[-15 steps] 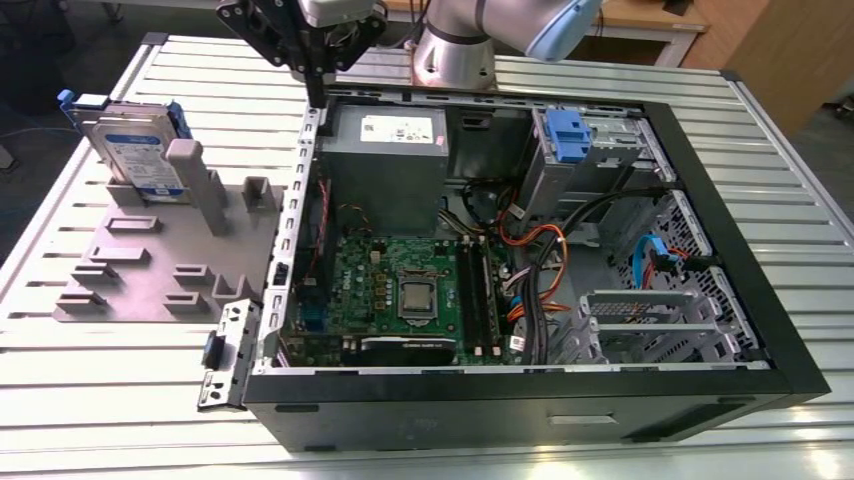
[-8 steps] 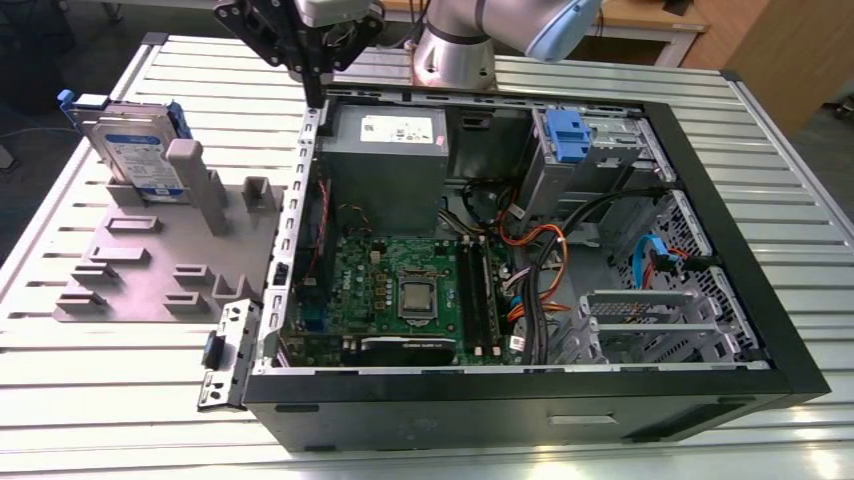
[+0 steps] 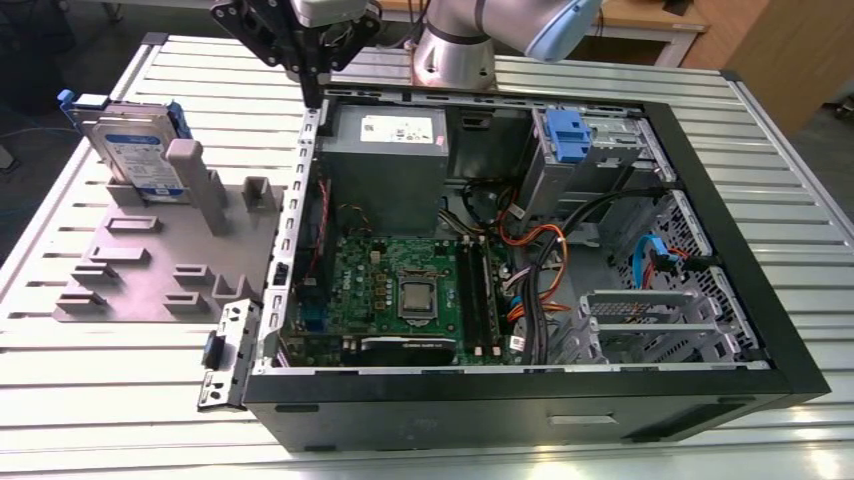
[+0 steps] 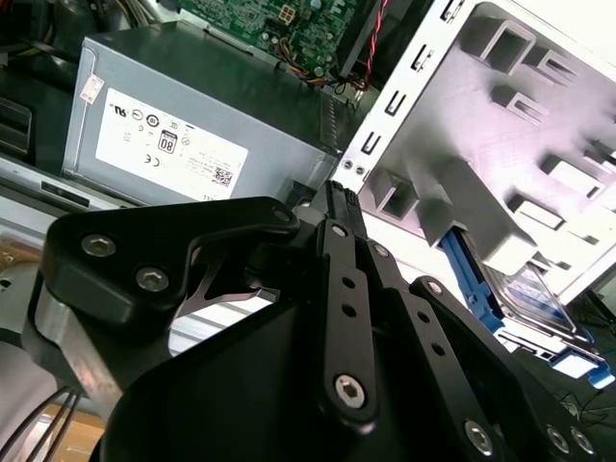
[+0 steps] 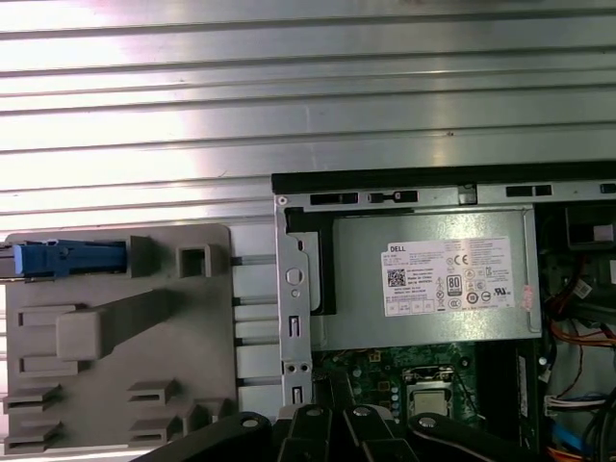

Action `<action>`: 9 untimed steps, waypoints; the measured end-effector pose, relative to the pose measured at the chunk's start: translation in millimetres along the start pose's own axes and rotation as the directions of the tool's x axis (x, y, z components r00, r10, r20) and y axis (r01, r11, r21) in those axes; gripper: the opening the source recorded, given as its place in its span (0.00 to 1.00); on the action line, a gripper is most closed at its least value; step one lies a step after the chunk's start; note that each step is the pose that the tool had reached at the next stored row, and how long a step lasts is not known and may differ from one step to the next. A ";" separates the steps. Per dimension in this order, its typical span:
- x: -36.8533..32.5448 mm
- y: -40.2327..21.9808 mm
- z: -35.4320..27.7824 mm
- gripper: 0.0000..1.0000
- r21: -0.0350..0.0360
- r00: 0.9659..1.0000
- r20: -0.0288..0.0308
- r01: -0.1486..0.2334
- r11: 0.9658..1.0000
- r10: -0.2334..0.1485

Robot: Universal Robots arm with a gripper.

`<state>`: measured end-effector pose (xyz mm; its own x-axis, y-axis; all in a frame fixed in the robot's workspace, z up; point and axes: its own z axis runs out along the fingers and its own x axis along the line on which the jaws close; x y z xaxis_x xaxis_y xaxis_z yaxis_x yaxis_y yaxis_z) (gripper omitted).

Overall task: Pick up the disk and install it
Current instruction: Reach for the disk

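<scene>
We see one disk point(image 3: 136, 150) standing on edge at the far end of a single grey holder point(image 3: 147, 275), which lies on the slatted metal worktop point(image 3: 80, 400) at the exterior view's left. One blue rail of the disk faces up in the first wrist view point(image 5: 69, 258). Just beside the holder lies one open computer case point(image 3: 534, 415). It contains one grey power supply box point(image 3: 387, 165) with a white sticker, one green circuit board point(image 3: 400, 290), and one blue clip point(image 3: 567, 135) in the drive cage. The one pincer point(image 3: 315, 95) hangs over the case edge by the power supply box, well apart from the disk. Its fingers are pressed together with nothing between them, and the second wrist view shows them meeting at a single tip point(image 4: 333, 192).
</scene>
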<state>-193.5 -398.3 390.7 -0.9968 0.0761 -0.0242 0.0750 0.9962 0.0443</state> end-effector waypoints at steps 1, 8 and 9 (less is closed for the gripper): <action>0.2 0.0 0.0 0.11 0.000 1.000 0.000 0.000 1.000 0.000; 1.9 -0.2 0.2 0.11 0.000 1.000 0.000 0.000 1.000 0.000; 2.2 -0.2 0.2 0.11 0.000 1.000 0.000 0.000 1.000 0.000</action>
<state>-195.7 -398.3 390.5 -0.9968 0.0762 -0.0243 0.0751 0.9962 0.0443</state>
